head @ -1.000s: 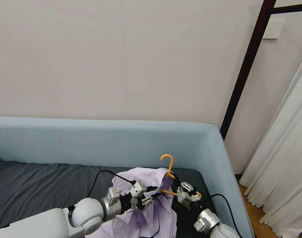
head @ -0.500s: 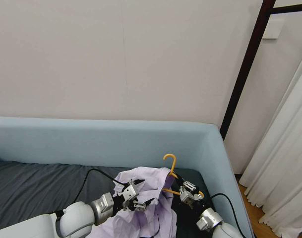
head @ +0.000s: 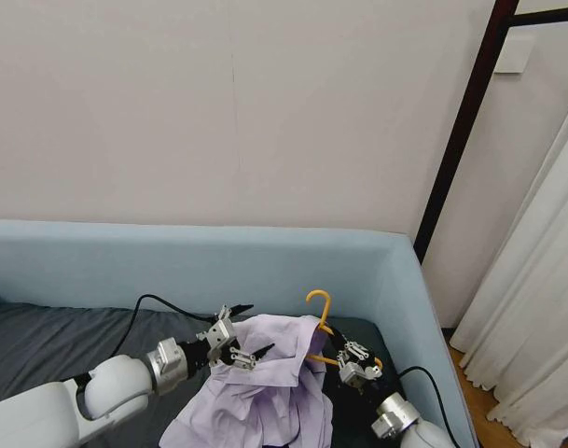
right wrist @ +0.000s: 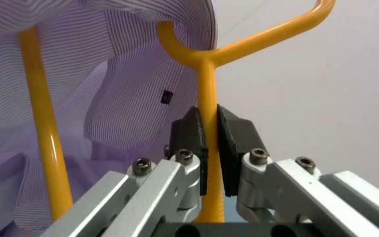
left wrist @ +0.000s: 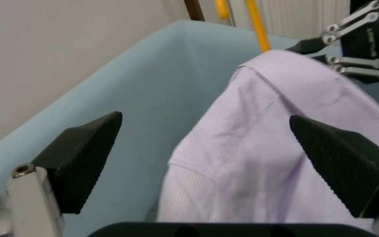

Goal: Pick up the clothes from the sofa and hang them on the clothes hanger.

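Over the far right end of the pale blue upholstered sofa, the head view shows the left end effector pulled back toward the robot's left. It is now just beside the collar edge of the lilac pinstriped cotton shirt, whereas a second ago it was pressed in against the cloth by the hanger. Its fingers are spread wide and carry nothing. The shirt hangs over the orange-yellow tubular metal hanger, which the right end effector holds up above the dark grey seat cushion. Having let go, the left arm seems to have draped only one side, and the hanger's other shoulder is still bare.

From the left wrist, the two dark fingers stand far apart with only open space between them. The shirt is a little way ahead, with the hanger's rod rising behind it.

From the right wrist, the jaws are clamped tight on the hanger's bare shoulder arm just beside the hook's base, with shirt fabric draped over the arm beside it. By my reading the shirt now hangs on the hanger alone.
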Robot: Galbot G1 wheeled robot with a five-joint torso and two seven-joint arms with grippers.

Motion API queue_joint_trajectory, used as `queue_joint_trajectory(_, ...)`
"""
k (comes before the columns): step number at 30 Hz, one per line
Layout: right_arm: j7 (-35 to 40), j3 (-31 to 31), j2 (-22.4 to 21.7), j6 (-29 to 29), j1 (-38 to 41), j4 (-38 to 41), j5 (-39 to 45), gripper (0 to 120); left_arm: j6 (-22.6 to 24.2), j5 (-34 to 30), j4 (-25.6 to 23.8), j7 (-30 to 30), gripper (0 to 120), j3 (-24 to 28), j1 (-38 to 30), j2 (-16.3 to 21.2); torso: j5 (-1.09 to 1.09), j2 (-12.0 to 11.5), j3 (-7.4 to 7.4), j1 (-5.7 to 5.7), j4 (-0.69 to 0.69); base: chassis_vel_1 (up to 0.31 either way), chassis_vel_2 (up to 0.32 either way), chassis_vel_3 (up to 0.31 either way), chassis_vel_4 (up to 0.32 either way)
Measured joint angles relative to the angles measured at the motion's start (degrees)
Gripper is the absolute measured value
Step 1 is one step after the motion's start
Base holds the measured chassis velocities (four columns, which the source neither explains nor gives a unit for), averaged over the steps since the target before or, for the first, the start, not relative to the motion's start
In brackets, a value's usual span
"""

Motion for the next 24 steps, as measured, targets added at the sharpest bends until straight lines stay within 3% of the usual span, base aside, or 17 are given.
queue_joint_trajectory(2,0.25,0.21,0.1,0.91,0.0,-0.27,-1.03,5,-0.31,-0.88,1.43,1.71,100,0.34,-1.0,-0.38,0.0,0.0,0.0,0.0,-0.01,0.0,0.0,0.0,0.0)
queue_joint_trajectory(7,0.83,1.25,0.9,3.81,-0.09,-0.85,-5.36,5,-3.66,-5.79,10.37,14.81,100,2.94,-7.39,-3.33,0.0,0.0,0.0,0.0,0.0,0.0,0.0,0.0,0.0)
queue_joint_trajectory(8,0.83,1.25,0.9,3.81,-0.09,-0.85,-5.36,5,-3.66,-5.79,10.37,14.81,100,2.94,-7.39,-3.33,0.0,0.0,0.0,0.0,0.0,0.0,0.0,0.0,0.0)
queue_joint_trajectory(13,0.92,1.89,1.24,4.52,-0.35,-1.08,-7.18,5,-4.18,-11.1,17.01,30.44,100,6.61,-14.22,-6.92,0.01,0.0,0.0,0.0,-0.01,0.0,0.0,0.0,0.0)
queue_joint_trajectory(17,1.01,2.34,1.32,4.69,-0.44,-1.13,-7.63,5,-3.48,-11.8,19.6,33.91,100,10.88,-17.9,-9.04,0.0,0.0,0.01,0.0,-0.01,0.0,0.0,0.0,0.0)
queue_joint_trajectory(24,1.04,2.85,1.28,5.17,-0.38,-1.26,-7.83,5,-2.82,-11.55,24.41,34.6,100,16.38,-22.23,-13.31,0.02,0.0,0.01,0.01,-0.01,0.0,0.0,0.0,0.0)
